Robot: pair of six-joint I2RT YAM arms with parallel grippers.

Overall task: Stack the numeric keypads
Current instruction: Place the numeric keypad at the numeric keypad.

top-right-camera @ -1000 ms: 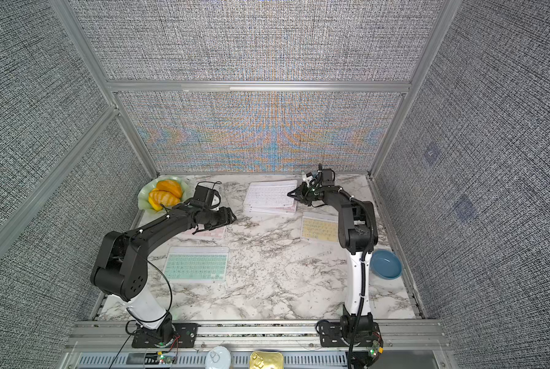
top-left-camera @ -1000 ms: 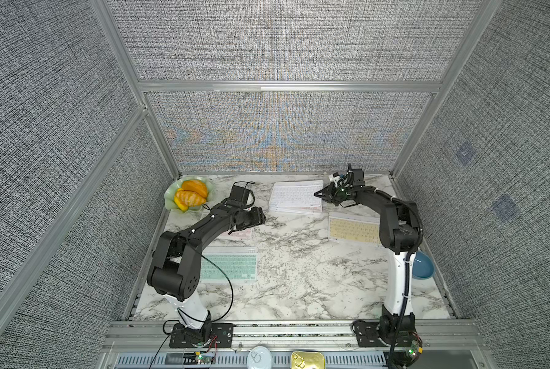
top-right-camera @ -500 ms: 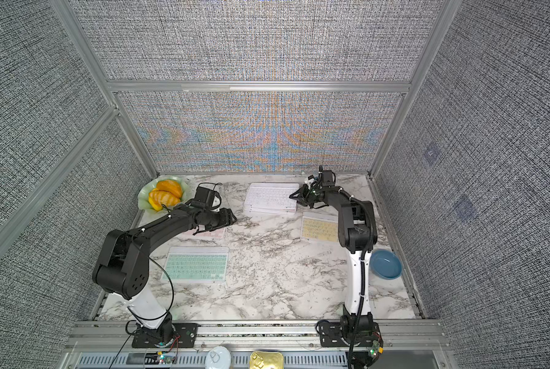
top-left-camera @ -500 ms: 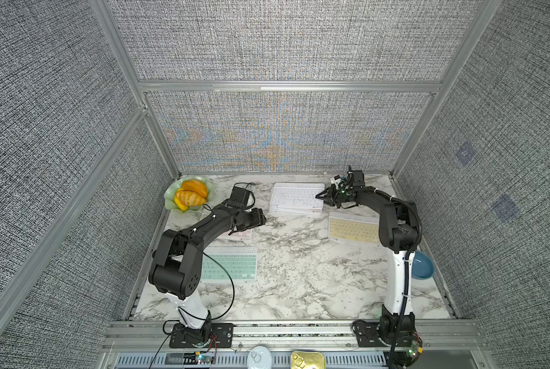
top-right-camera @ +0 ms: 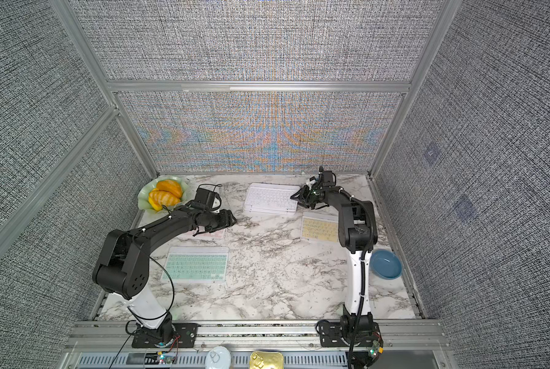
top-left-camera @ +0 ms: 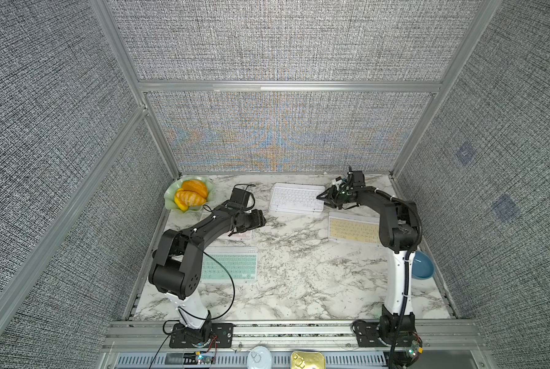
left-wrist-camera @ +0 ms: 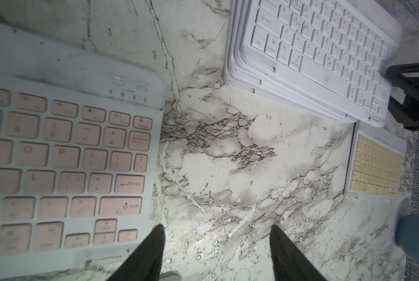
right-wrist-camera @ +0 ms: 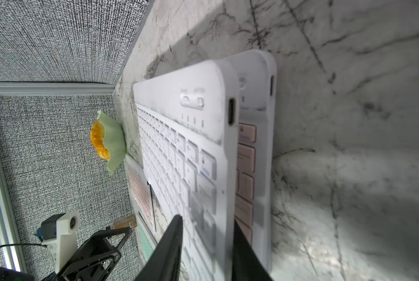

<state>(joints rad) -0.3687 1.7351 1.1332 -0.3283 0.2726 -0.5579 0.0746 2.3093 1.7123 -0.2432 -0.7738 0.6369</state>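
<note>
A stack of numeric keypads stands at the back middle, a white-keyed one [top-left-camera: 296, 198] [top-right-camera: 270, 198] on top. My right gripper [top-left-camera: 321, 196] [right-wrist-camera: 206, 221] is open at its right edge, one finger over the keys and one under the frame, above a pink keypad [right-wrist-camera: 246, 158]. A yellow keypad [top-left-camera: 352, 228] lies in front of the stack and a mint green one [top-left-camera: 232, 265] at front left. My left gripper [top-left-camera: 261, 219] [left-wrist-camera: 215, 228] is open over bare marble, one finger at the corner of another pink keypad [left-wrist-camera: 65, 158] that my left arm mostly hides in both top views.
A green dish of orange pieces [top-left-camera: 187, 195] sits in the back left corner. A blue bowl [top-left-camera: 422, 263] stands at the right edge by the right arm's base. Fabric walls close in three sides. A round lid [top-left-camera: 259, 357] and a gold tin [top-left-camera: 307, 361] lie below the front rail.
The white keypad has come down onto the stack at its left end, its right end still raised, and my right jaws have opened off it. The left arm has hardly moved.
</note>
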